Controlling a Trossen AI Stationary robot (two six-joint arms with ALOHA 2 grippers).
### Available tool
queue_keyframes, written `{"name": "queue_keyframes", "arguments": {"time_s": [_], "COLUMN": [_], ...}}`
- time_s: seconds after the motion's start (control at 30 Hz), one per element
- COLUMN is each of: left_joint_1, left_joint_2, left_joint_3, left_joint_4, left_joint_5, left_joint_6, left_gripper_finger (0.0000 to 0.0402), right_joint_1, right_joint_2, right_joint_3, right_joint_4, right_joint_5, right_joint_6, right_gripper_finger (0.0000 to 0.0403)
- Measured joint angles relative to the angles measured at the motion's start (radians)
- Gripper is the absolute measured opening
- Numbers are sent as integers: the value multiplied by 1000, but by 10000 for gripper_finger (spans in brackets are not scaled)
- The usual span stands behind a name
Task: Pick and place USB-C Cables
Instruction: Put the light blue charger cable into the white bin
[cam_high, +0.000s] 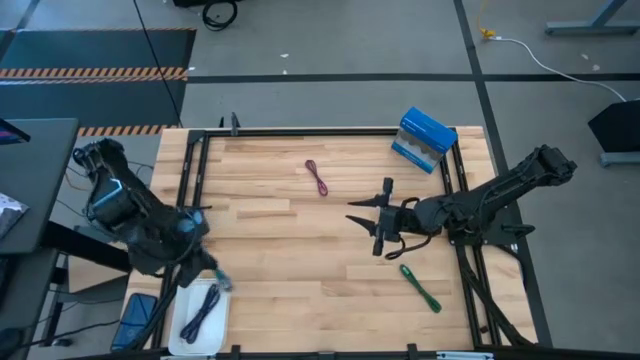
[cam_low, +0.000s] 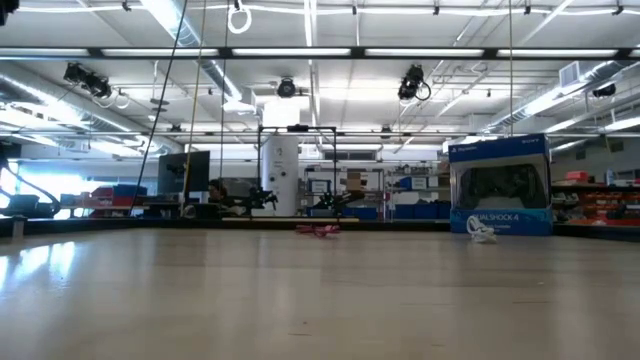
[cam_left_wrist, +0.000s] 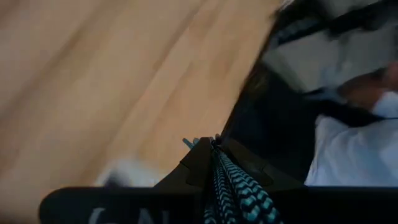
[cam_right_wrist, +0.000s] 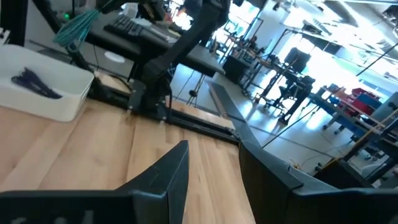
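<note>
We log the left gripper (cam_high: 218, 280) over the table's near left corner, fingers pinched on a teal cable (cam_left_wrist: 239, 190), just beside the white tray (cam_high: 185, 340). A purple cable (cam_high: 202, 311) lies inside that tray. The right gripper (cam_high: 368, 218) hovers mid-table, fingers partly open, holding nothing. We note a green cable (cam_high: 421, 288) near it, a maroon cable (cam_high: 318, 178) farther back, and a blue-and-white box (cam_high: 424, 140) at the far right corner.

Four cables: maroon (cam_high: 318, 178), green (cam_high: 421, 288), purple (cam_high: 201, 311), teal (cam_left_wrist: 239, 190), one tray (cam_high: 184, 338), one box (cam_high: 424, 140)
</note>
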Motion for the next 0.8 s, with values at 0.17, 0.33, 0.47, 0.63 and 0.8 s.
{"name": "queue_keyframes", "arguments": {"time_s": [0.17,0.33,0.47,0.63,0.8], "left_joint_1": [-26,-26,-14,1,0], "left_joint_2": [38,96,141,195,243], "left_joint_3": [-41,-96,-119,-173,-277], "left_joint_4": [-110,-69,-8,113,270], "left_joint_5": [291,533,578,616,757], "left_joint_6": [-290,-400,-399,-396,-397], "left_gripper_finger": [39,39,39,39,39], "right_joint_1": [0,10,22,33,56], "right_joint_2": [0,0,0,0,0], "right_joint_3": [0,0,0,0,0], "right_joint_4": [-35,-35,-34,-31,-25], "right_joint_5": [0,0,0,-1,-1], "right_joint_6": [33,41,41,41,41], "right_gripper_finger": [147,146,146,145,145]}}
